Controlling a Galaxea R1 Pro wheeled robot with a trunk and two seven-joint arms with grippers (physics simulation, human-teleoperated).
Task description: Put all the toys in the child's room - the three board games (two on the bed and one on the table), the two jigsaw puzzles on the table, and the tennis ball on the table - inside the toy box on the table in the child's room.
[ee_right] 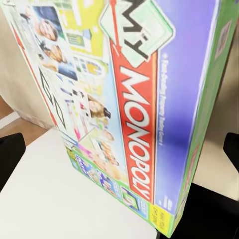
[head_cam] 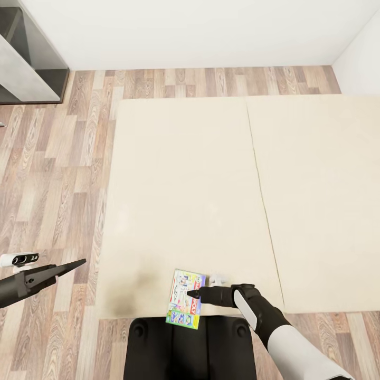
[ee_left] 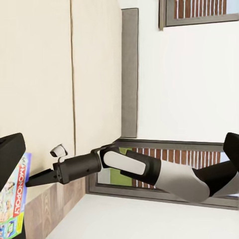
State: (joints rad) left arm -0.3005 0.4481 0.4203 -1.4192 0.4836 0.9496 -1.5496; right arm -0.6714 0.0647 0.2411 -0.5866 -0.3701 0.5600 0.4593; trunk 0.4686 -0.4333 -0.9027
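The board game [head_cam: 184, 299] is lying flat at the near edge of the bed [head_cam: 184, 174], one end overhanging toward the robot's dark base [head_cam: 190, 348]. The right claw [head_cam: 193, 292] is reaching in from the right, its tip over the box lid; it is open. In the right wrist view the box [ee_right: 134, 109] is showing its Monopoly lettering. The left claw [head_cam: 78, 263] is hovering over the wooden floor [head_cam: 47, 174] off the bed's near left corner, open and carrying nothing. Farther off, the bed's two cream halves are running toward the white wall [head_cam: 200, 31].
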